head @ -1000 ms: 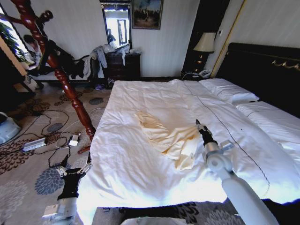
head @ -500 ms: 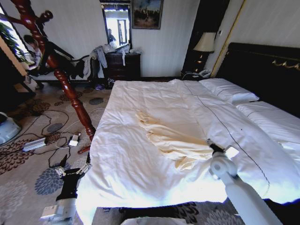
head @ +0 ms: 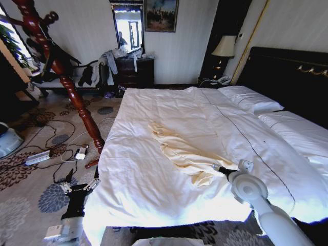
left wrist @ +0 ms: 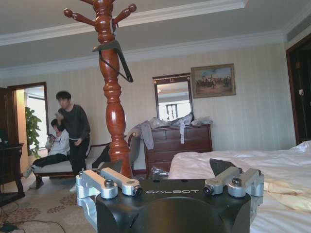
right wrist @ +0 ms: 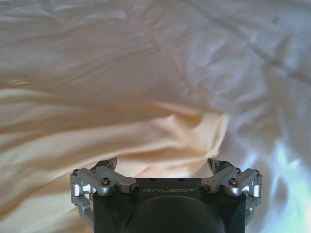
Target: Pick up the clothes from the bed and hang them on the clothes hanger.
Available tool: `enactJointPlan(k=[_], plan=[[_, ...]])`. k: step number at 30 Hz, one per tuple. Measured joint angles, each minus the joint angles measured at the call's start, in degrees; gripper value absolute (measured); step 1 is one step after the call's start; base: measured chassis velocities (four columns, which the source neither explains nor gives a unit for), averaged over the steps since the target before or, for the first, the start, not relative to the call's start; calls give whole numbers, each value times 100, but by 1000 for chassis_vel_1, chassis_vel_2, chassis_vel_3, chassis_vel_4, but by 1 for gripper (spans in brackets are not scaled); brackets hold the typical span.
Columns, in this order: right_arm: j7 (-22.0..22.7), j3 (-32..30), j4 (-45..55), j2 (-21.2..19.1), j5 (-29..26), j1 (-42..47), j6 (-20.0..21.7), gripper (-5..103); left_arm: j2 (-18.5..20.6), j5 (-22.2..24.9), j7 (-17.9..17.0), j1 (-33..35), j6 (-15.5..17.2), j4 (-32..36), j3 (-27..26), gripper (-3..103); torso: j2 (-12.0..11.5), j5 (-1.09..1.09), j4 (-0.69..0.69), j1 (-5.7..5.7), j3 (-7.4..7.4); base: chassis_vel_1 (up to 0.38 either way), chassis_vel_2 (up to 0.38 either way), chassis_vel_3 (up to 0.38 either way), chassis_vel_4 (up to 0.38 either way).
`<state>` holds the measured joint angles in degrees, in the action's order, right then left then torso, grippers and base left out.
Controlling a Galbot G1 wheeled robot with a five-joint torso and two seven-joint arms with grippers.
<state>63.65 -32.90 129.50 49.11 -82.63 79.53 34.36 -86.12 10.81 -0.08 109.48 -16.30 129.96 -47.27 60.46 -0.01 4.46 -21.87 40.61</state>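
The clothes [head: 187, 154], a pale cream-yellow garment, lie crumpled in the middle of the bed [head: 154, 107]. My right gripper [head: 216, 167] is low at the garment's near right end. In the right wrist view it [right wrist: 163, 166] stands open, its fingers [right wrist: 109, 165] spread wide just over the cream fabric [right wrist: 97, 136]. My left gripper [head: 80, 185] hangs open beside the bed's left edge, above the carpet. The left wrist view, past this gripper [left wrist: 167, 167], shows the dark clothes hanger [left wrist: 112, 52] hung high on the wooden coat stand [left wrist: 114, 111].
The reddish coat stand [head: 72, 92] rises left of the bed. Cables and a power strip [head: 38, 156] lie on the patterned carpet. A dark dresser [head: 134, 72] with draped clothing stands at the far wall, pillows [head: 251, 100] lie by the black headboard [head: 292, 77].
My right gripper has swung from above the garment's right side down and toward the bed's near edge, ending low at the garment's near right end. The left arm has not moved.
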Motion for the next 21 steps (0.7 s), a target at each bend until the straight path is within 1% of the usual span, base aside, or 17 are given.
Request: enactJointPlan(k=[1, 2, 3, 4, 6, 9, 11, 13, 15, 16, 18, 19, 21], plan=[[89, -25, 207, 42, -380, 57, -53, 100, 0, 0, 0, -16, 0, -27, 7, 100, 0, -1, 0, 0, 0, 0, 0, 0, 0], [88, -20, 382, 108, -646, 119, -159, 100, -6, -14, 0, -38, 0, -52, 27, 100, 0, -1, 0, 0, 0, 0, 0, 0, 0], [26, 17, 498, 177, -782, 172, -281, 100, -12, -32, 0, -51, 2, -69, 45, 100, 0, -1, 0, 0, 0, 0, 0, 0, 0], [26, 17, 498, 177, -782, 172, -281, 100, -12, -32, 0, -51, 2, -69, 45, 100, 0, -1, 0, 0, 0, 0, 0, 0, 0], [-143, 153, 577, 334, -825, 264, -459, 100, -23, -66, 0, -72, 8, -88, 75, 100, 0, 0, 0, 0, 0, 0, 0, 0, 0], [-428, 437, 372, 606, -474, 364, -620, 100, -27, -83, 0, -81, 22, -99, 86, 100, 0, 1, 1, 0, 0, 0, 0, 0, 0], [-461, 467, 322, 637, -422, 364, -624, 100, -25, -84, 0, -80, 22, -99, 82, 100, 0, 1, 1, 0, 0, 0, 0, 0, 0], [-643, 610, 92, 735, -123, 313, -643, 102, -14, -78, 0, -72, 23, -101, 56, 100, 0, 0, 0, 0, 0, 0, 0, 0, 0], [-796, 757, -128, 783, 183, 247, -701, 93, -15, -74, 0, -65, 23, -102, 50, 100, 0, 0, 0, 0, 0, 0, 0, 0, 0], [-796, 757, -128, 783, 183, 247, -701, 93, -15, -74, 0, -65, 23, -102, 50, 100, 0, 0, 0, 0, 0, 0, 0, 0, 0], [-902, 898, -324, 833, 393, 198, -755, 93, -25, -77, 0, -63, 24, -109, 51, 100, 0, 0, 0, -1, 0, 0, 0, 0, 0], [-943, 972, -419, 868, 480, 178, -776, 83, -32, -80, 0, -64, 24, -114, 55, 100, 0, 0, 0, -1, 0, 0, 0, 0, 0], [-1000, 1108, -605, 945, 661, 149, -818, 71, -43, -89, 0, -69, 23, -131, 64, 100, 0, 0, 0, -1, 0, 0, 0, 0, 0]])
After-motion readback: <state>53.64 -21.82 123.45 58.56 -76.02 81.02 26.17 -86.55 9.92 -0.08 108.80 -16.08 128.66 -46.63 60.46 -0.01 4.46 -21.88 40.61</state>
